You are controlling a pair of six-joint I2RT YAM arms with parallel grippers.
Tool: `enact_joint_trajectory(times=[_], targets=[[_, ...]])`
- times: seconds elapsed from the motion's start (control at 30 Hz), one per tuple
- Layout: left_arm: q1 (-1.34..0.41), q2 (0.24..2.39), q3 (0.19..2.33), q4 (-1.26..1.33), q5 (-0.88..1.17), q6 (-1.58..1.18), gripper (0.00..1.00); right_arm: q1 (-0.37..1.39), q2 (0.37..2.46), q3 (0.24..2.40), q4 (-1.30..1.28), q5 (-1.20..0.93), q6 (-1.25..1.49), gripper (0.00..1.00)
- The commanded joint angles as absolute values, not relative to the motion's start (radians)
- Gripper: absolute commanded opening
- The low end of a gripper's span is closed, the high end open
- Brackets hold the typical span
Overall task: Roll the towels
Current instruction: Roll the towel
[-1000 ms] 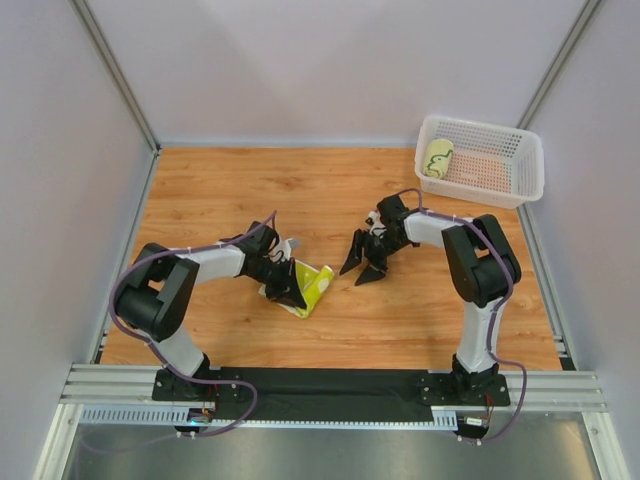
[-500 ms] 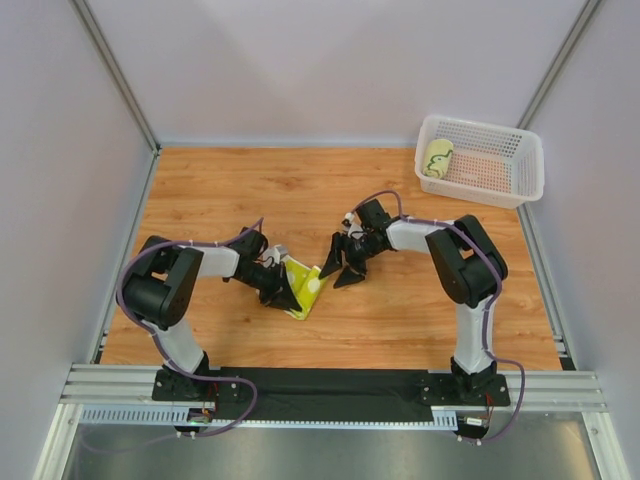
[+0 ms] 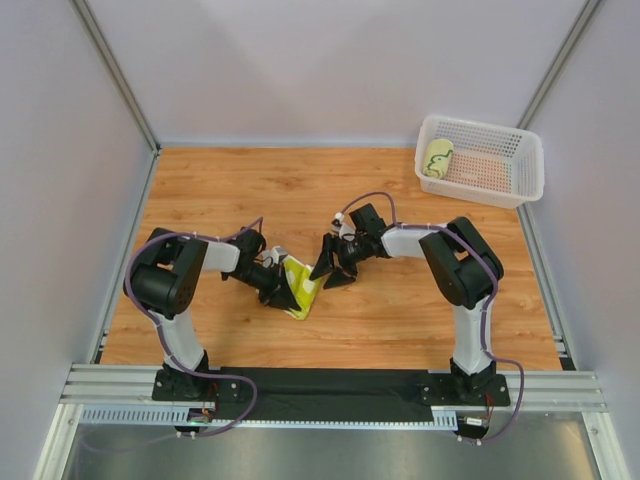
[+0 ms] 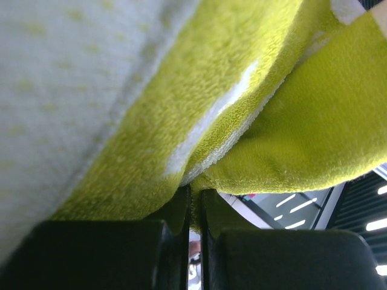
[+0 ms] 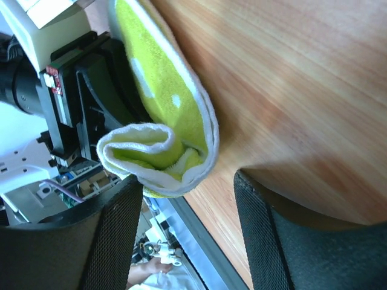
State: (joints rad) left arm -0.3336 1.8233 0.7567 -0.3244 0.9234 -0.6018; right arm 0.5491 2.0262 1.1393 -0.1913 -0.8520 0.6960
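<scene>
A yellow-green towel with white dots and a white edge [image 3: 303,287] lies partly rolled on the wood table, left of centre. My left gripper [image 3: 284,292] is shut on the towel's edge; in the left wrist view the cloth [image 4: 272,121] is pinched between the black fingers [image 4: 151,248]. My right gripper [image 3: 330,270] is open, right beside the towel's right end. In the right wrist view the rolled end [image 5: 160,154] sits just ahead of the two spread fingers [image 5: 97,241]. A rolled pale towel [image 3: 437,158] lies in the white basket [image 3: 500,185].
The basket stands at the table's far right corner. Grey walls enclose the table on three sides. The black base rail runs along the near edge.
My right gripper has moved left to the towel's right end. My left gripper has barely moved.
</scene>
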Motion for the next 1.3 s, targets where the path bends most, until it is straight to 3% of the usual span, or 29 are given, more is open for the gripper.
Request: enact_joint_trajectory(times=[0.0, 0.17, 0.43, 0.7, 1.17, 1.27], targets=[[-0.324, 1.899, 0.742, -0.396, 0.741, -0.560, 0.00, 0.557, 1.999, 1.103, -0.036, -0.920, 0.733, 0.64], [-0.321, 1.905, 0.753, -0.400, 0.741, -0.554, 0.00, 0.558, 1.962, 1.036, 0.170, -0.997, 0.817, 0.67], [-0.321, 1.922, 0.775, -0.419, 0.736, -0.549, 0.00, 0.557, 1.937, 1.014, 0.239, -1.029, 0.835, 0.68], [-0.321, 1.924, 0.798, -0.448, 0.726, -0.534, 0.00, 0.584, 1.963, 1.123, -0.139, -0.937, 0.586, 0.67], [-0.321, 1.914, 0.802, -0.472, 0.701, -0.511, 0.00, 0.611, 2.040, 1.203, -0.233, -0.815, 0.577, 0.60], [-0.321, 1.907, 0.801, -0.480, 0.687, -0.503, 0.00, 0.617, 2.054, 1.222, -0.252, -0.782, 0.580, 0.55]])
